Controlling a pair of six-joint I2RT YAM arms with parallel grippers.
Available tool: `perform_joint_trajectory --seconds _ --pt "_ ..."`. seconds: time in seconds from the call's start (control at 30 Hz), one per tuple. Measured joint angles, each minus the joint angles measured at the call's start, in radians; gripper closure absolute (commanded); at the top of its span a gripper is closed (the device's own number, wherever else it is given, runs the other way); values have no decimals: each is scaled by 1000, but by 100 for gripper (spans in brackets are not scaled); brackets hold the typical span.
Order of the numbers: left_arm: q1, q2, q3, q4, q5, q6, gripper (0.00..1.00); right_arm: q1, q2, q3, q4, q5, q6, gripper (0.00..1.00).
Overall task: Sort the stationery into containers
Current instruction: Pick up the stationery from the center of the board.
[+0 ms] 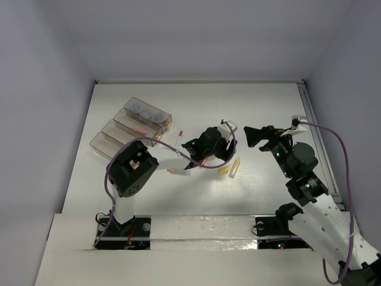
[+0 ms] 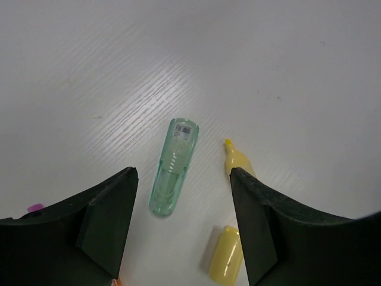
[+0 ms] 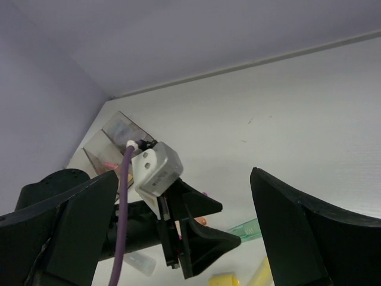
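Nearest the arm bases, a white pen lies on the table, with a yellow stick and a short yellow piece close together to its right. Beyond these, the left gripper hangs over a green stick, its fingers moderately apart on either side and touching nothing. Level with it, the right gripper points leftward, fingers spread wide and empty. Farthest, at left, four containers stand side by side. The rearmost holds blue-grey discs, and the next holds a pink stick.
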State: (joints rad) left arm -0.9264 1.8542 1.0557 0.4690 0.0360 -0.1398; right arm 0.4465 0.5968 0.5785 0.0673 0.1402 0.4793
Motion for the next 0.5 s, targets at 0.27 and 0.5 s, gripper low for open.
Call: perform_joint_trajectory --seconds 0.27,0.5 --pt "-14 101 102 -57 8 57 40 0 0 0 0 2 0 2" --pt "-14 148 119 -101 -31 73 40 0 2 0 0 2 0 2"
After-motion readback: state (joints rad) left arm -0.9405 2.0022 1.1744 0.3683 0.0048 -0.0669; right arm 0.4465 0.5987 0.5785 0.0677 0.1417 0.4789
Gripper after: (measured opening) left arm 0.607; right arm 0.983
